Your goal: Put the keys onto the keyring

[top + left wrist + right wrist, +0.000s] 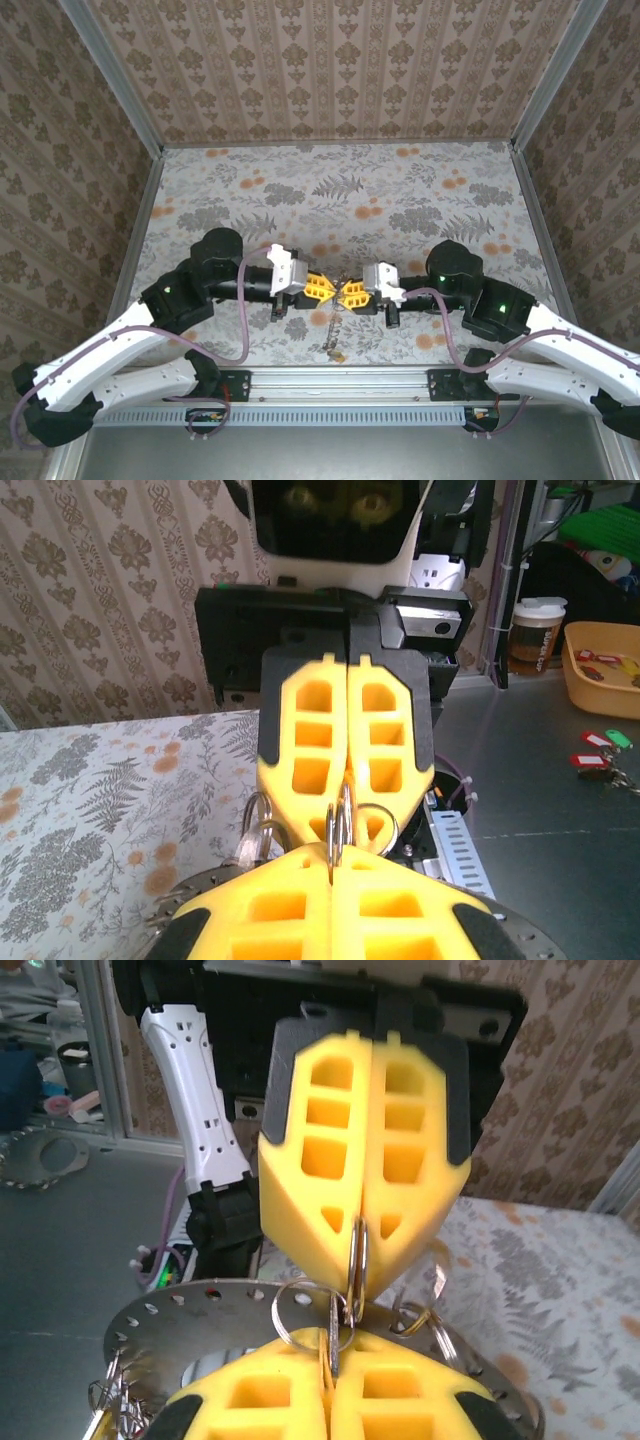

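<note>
Two grippers meet tip to tip above the table (300, 190). The left gripper (318, 288) and right gripper (355, 294) each pinch thin metal rings (357, 1255) between closed fingers.

Bright even light, blurred foregrounds

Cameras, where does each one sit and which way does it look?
Top external: above and behind the arms, looking down on the flower-patterned table; both arms show, left gripper meeting right gripper.
Left wrist: on the left arm, looking along its own yellow fingers at the right gripper.
Right wrist: on the right arm, looking along its own yellow fingers at the left gripper.
Shared: both wrist views show the thin silver metal ring pinched by both shut grippers.
</note>
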Controlling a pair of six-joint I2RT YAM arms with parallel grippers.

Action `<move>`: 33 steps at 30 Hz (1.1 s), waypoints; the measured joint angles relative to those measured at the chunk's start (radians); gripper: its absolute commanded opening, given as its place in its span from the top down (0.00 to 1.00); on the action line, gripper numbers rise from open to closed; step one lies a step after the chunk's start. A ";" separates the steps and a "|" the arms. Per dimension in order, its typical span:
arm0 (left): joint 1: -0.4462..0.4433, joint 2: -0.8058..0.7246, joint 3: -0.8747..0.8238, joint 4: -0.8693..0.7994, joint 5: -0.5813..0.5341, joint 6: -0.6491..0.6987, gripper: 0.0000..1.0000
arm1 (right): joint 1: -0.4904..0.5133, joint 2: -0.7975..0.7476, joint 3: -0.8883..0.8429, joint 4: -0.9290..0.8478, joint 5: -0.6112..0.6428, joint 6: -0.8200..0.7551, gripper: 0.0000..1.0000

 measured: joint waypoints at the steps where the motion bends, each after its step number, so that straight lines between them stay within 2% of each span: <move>1: 0.001 0.000 -0.006 0.015 0.000 -0.006 1.00 | 0.000 -0.004 0.000 0.001 0.001 0.006 1.00; 13: 0.022 0.000 -0.076 0.251 0.014 -0.119 1.00 | 0.000 -0.010 -0.014 0.017 0.080 0.006 0.98; 15: 0.027 0.000 -0.077 0.273 0.024 -0.137 1.00 | 0.000 -0.010 -0.014 0.030 0.095 0.004 0.94; 19: 0.030 0.003 -0.077 0.301 0.031 -0.153 1.00 | 0.000 -0.018 -0.015 0.044 0.108 -0.002 0.79; 24: 0.041 0.000 -0.076 0.296 0.034 -0.155 1.00 | 0.000 -0.072 -0.038 0.040 0.131 -0.002 0.69; 33: 0.053 -0.011 -0.076 0.231 0.034 -0.143 1.00 | 0.000 -0.121 -0.042 0.053 0.143 0.019 0.71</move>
